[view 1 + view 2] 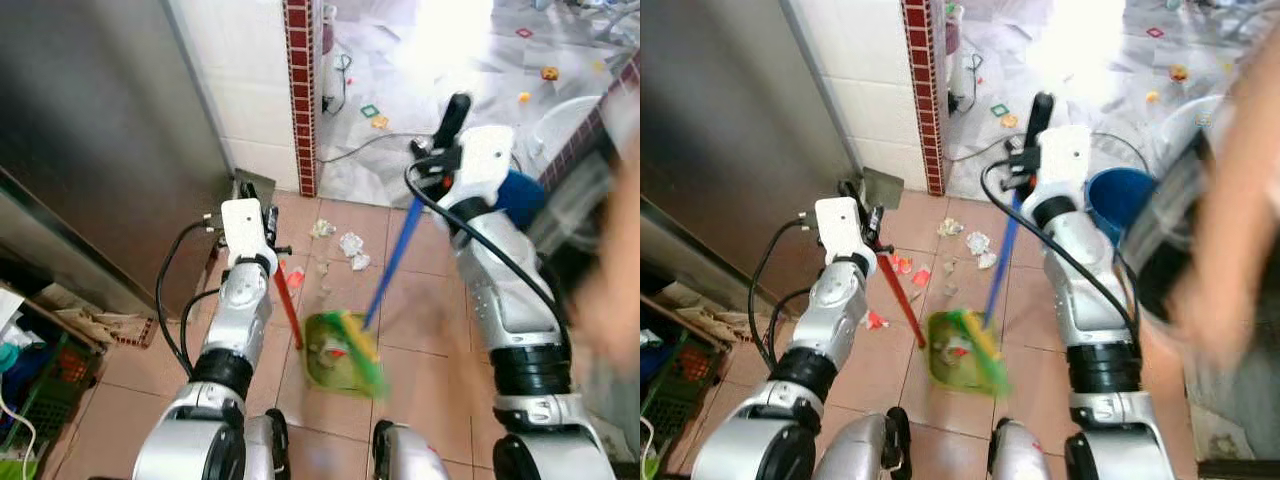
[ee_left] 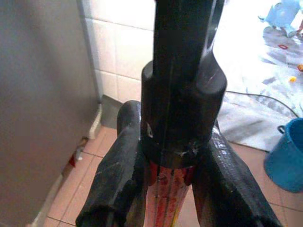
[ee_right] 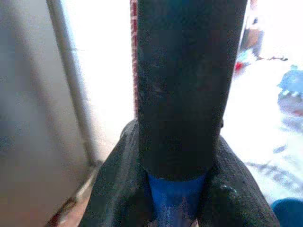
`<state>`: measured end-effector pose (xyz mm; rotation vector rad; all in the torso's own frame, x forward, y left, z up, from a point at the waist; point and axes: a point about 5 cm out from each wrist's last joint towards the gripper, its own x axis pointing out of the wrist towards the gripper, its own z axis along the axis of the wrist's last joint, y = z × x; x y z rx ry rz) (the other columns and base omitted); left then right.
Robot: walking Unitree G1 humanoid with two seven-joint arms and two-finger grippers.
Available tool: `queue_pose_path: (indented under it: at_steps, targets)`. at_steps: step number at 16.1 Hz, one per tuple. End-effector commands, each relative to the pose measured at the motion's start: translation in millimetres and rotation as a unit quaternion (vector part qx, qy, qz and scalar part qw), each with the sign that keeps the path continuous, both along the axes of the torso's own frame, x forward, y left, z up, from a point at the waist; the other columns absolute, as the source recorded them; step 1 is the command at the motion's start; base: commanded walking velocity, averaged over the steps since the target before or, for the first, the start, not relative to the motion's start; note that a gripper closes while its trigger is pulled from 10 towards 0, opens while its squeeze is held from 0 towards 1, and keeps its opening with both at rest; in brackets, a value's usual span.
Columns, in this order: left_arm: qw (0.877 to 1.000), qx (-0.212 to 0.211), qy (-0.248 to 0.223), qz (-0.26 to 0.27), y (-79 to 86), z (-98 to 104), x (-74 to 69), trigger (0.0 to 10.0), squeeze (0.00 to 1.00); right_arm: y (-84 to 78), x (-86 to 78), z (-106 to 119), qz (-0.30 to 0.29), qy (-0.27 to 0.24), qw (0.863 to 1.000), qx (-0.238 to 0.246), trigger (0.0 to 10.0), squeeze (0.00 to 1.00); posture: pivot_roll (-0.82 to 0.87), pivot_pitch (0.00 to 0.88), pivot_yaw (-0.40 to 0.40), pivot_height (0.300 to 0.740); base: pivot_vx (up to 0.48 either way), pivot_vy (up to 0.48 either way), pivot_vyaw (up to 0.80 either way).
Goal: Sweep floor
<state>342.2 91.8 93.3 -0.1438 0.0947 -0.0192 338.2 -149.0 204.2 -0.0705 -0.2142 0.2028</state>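
My left gripper (image 1: 271, 238) is shut on the red handle (image 1: 288, 305) of a green dustpan (image 1: 330, 358), which rests on the terracotta floor between my feet. Its fingers (image 2: 118, 179) clamp the handle just below the black end cap. My right gripper (image 1: 438, 158) is shut on a blue broom handle (image 1: 392, 260) below its black grip (image 3: 189, 85). The green and yellow broom head (image 1: 365, 352) lies at the dustpan's right side. Some rubbish sits inside the pan. Crumpled white paper (image 1: 351, 244) and red scraps (image 1: 902, 264) lie on the tiles beyond the pan.
A steel cabinet (image 1: 100, 130) stands close on my left, a red-tiled pillar (image 1: 299, 90) ahead. A blue bucket (image 1: 1118, 200) is beside my right arm. A person's blurred hand (image 1: 1230, 200) is at the right edge. A cable (image 1: 350, 150) and small toys lie on the pale floor beyond.
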Motion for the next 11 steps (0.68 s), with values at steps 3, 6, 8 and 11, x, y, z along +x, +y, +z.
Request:
queue_pose_path:
  at_steps: [3, 6, 8, 11]
  targets:
    - [1.0, -0.004, -0.013, -0.019, 8.5, 4.3, -7.3, 10.0, 0.0, -18.1, -4.9, 9.2, -0.073, -0.052, 0.996, -0.026, 10.0, 0.0, -0.11, 0.139, 0.058, 0.74, 0.0, 0.0, 0.0]
    - [0.999, 0.015, -0.03, -0.014, 18.8, 12.4, -11.8, 10.0, 0.0, -21.9, -7.1, -4.2, -0.101, -0.04, 0.993, -0.042, 10.0, 0.0, -0.09, 0.131, 0.06, 0.74, 0.0, 0.0, 0.0]
    - [0.999, 0.011, -0.041, -0.009, 27.9, 19.6, -17.8, 10.0, 0.0, -23.7, -10.0, -17.3, -0.123, -0.025, 0.991, -0.041, 10.0, 0.0, -0.09, 0.13, 0.06, 0.74, 0.0, 0.0, 0.0]
    - [0.998, 0.016, -0.055, -0.017, 36.1, 29.0, -26.6, 10.0, 0.0, -29.2, -14.9, -31.5, -0.152, 0.005, 0.988, -0.018, 10.0, 0.0, -0.08, 0.125, 0.058, 0.74, 0.0, 0.0, 0.0]
